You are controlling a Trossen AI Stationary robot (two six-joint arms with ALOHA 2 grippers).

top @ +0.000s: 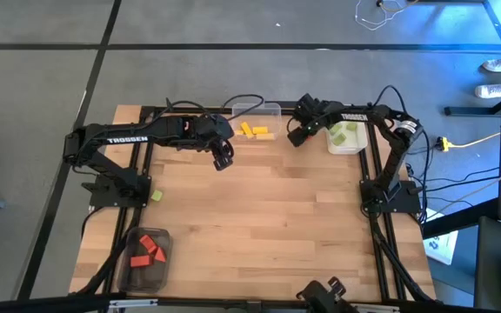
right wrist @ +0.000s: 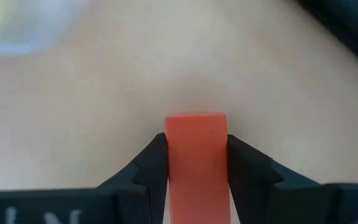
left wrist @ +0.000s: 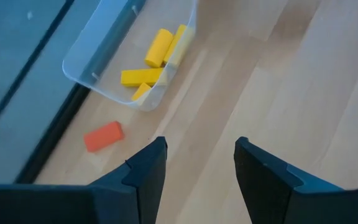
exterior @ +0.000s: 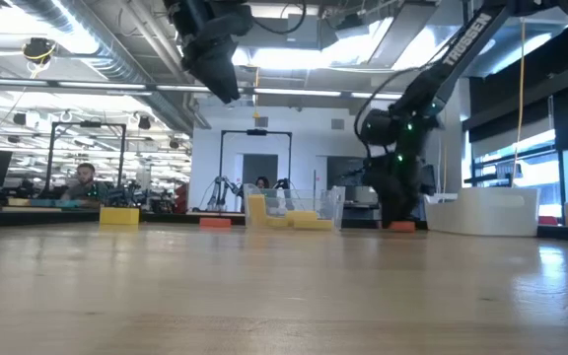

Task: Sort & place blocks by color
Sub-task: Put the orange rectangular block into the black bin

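My right gripper (top: 296, 136) stands low at the far edge, between two containers, shut on a red block (right wrist: 196, 162). The low view shows that block (exterior: 402, 226) at table level under the gripper. My left gripper (left wrist: 201, 168) hangs open and clear above the table (top: 223, 158), near a clear container (left wrist: 92, 62) of yellow blocks (left wrist: 158, 46). A second red block (left wrist: 103, 135) lies flat on the wood beside that container. One green block (top: 156, 196) lies on the table at the left. My right gripper pinches the red block between its two fingers (right wrist: 151, 158), one on each long side (right wrist: 173, 155). The fingers come steeply from above and lie along the block's sides. The block seems to rest on the table.
A pale container (top: 359, 149) with green blocks stands at the far right, just beyond my right gripper. A dark grey container (top: 142, 274) with red blocks sits at the near left corner. The middle and near right of the wooden top show bare wood.
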